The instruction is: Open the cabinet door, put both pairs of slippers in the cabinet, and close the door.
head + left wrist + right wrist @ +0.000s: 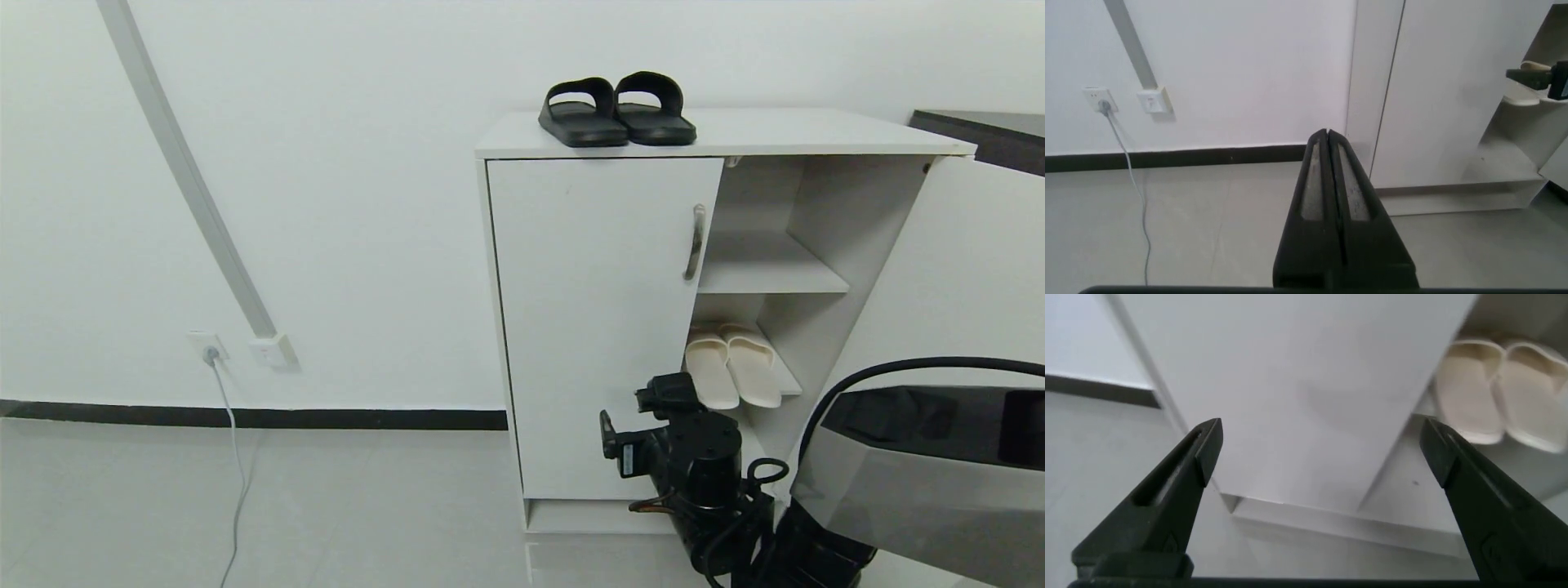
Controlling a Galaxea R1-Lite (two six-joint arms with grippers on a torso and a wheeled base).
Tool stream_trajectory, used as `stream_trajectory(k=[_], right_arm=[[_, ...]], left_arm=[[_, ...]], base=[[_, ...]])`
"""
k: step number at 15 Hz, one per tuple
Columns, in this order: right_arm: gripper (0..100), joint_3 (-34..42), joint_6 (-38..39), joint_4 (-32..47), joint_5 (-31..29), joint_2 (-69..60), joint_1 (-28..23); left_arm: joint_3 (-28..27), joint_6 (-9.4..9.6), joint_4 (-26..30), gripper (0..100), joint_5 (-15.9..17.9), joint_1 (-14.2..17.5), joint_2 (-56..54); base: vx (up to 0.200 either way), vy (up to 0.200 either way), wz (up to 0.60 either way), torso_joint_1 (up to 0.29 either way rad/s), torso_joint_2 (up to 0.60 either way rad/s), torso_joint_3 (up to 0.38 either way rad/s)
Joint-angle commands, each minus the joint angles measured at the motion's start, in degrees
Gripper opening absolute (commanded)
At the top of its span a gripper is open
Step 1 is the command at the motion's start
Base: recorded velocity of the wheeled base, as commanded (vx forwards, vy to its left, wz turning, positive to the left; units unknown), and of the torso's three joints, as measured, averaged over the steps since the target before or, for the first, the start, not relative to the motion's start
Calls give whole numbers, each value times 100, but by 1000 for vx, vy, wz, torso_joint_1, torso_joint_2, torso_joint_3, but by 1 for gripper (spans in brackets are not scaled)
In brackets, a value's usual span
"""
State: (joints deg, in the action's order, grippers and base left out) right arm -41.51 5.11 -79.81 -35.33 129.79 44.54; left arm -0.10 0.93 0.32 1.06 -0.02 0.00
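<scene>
The white cabinet [596, 327] has its left door shut and its right door [963, 269] swung wide open. A pair of black slippers [616, 110] sits on the cabinet top. A cream pair [731, 367] lies side by side on the lower inner shelf, also seen as the cream pair [1498, 388] in the right wrist view. My right gripper [637, 412] hangs low before the shut left door, open and holding nothing, its fingers spread wide [1320, 429]. My left gripper [1327, 135] is shut and holds nothing, low and left of the cabinet [1437, 98].
A metal handle [695, 241] is on the shut door's inner edge. The upper shelf [767, 273] is bare. A wall socket with a hanging cable [211, 353] lies to the left above grey floor. Dark furniture [980, 131] stands at the far right.
</scene>
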Motion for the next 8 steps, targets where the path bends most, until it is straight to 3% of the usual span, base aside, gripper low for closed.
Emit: stream_trajectory(k=[1,8], right_arm=[[100,38,-1,1,17,2,-7],[100,152,-10,-87,149,-7,-60]], left_arm=[[1,-5,3,0,-1,-6,9],[1,-31,3,0,-1,-6,9]], base=[[0,0,0,0,0,0],[0,0,0,0,0,0]])
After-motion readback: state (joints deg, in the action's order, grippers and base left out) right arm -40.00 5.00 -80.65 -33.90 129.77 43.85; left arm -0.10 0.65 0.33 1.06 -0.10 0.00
